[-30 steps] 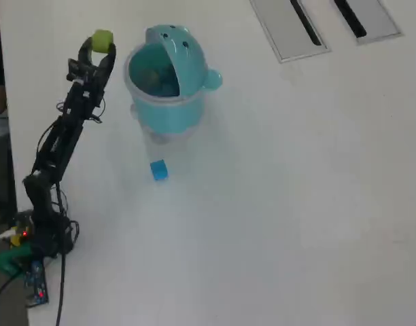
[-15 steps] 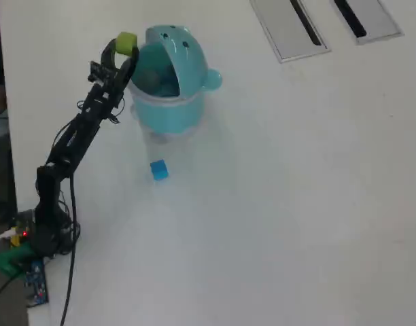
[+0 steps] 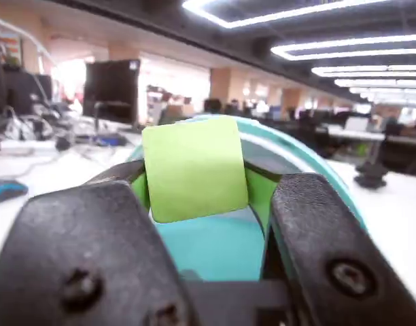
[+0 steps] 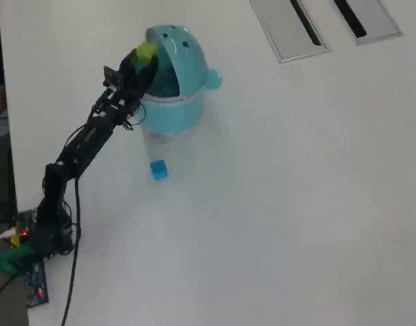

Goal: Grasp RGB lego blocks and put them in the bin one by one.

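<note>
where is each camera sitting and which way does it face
Wrist view: rides behind the gripper, looking forward past both dark jaws at the yellow-green block they clamp, the bin just beyond.
Overhead view: fixed above, looking down on the table; shows the whole arm, the gripper over the bin's opening, and the blue block.
Shared: gripper, yellow-green block, bin.

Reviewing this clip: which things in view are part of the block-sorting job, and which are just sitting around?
Part of the job:
- yellow-green block, clamped in the gripper over the bin's opening
- teal bin
- blue block, on the table in front of the bin
No red block is visible.

Just there:
- two grey slotted panels at the table's far edge
- circuit board by the arm's base
</note>
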You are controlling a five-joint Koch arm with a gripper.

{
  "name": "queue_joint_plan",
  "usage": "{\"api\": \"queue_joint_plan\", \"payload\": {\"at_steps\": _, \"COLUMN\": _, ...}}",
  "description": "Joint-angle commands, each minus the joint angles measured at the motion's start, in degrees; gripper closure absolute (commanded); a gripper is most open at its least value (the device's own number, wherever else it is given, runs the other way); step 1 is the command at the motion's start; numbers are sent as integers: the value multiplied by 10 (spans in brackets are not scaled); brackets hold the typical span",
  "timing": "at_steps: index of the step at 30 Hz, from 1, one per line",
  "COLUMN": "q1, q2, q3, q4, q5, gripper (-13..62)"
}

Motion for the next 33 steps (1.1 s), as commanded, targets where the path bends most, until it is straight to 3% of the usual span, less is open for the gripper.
{"api": "queue_joint_plan", "payload": {"at_steps": 1, "q1": 6, "q2": 21, "q3": -19, "q4": -57, "q5": -27, "gripper": 316}}
{"api": "queue_joint_plan", "payload": {"at_steps": 9, "q1": 3, "q2": 56, "q3": 19, "q4": -53, "q5": -70, "gripper": 248}}
{"api": "queue_joint_plan", "payload": {"at_steps": 16, "q1": 7, "q2": 105, "q3": 65, "q4": -50, "q5": -74, "gripper": 231}}
{"api": "queue_joint_plan", "payload": {"at_steps": 33, "q1": -18, "q2": 352, "q3": 382, "q4": 23, "q5": -16, "gripper": 212}}
